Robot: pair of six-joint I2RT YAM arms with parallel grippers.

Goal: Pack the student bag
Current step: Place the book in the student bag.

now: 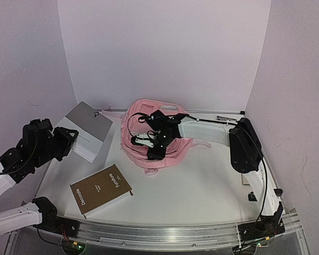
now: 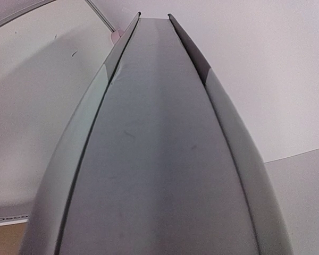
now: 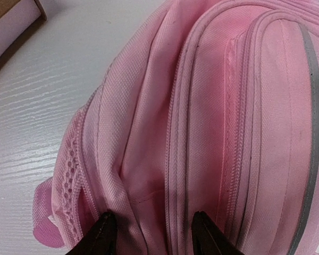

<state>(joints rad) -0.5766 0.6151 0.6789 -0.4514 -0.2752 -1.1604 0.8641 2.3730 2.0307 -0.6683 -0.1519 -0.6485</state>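
Observation:
The student bag (image 1: 173, 154), pink and soft, lies slumped at the table's middle back. My right gripper (image 1: 155, 144) reaches onto its front from the right. In the right wrist view the two black fingertips (image 3: 105, 234) stand apart on the bag's pink fabric (image 3: 228, 106), either side of a zip seam and a loose fold; the gripper (image 3: 153, 235) is open. At the far left my left gripper (image 1: 68, 141) is shut on a grey hardcover book (image 1: 88, 127), held tilted off the table. Its grey spine (image 2: 159, 159) fills the left wrist view and hides the fingers.
A brown book (image 1: 101, 189) lies flat at the front left, its corner showing in both wrist views (image 2: 5, 236) (image 3: 16, 21). A small dark piece (image 1: 251, 196) sits by the right arm's base. White walls close in the table (image 1: 202, 191) on three sides.

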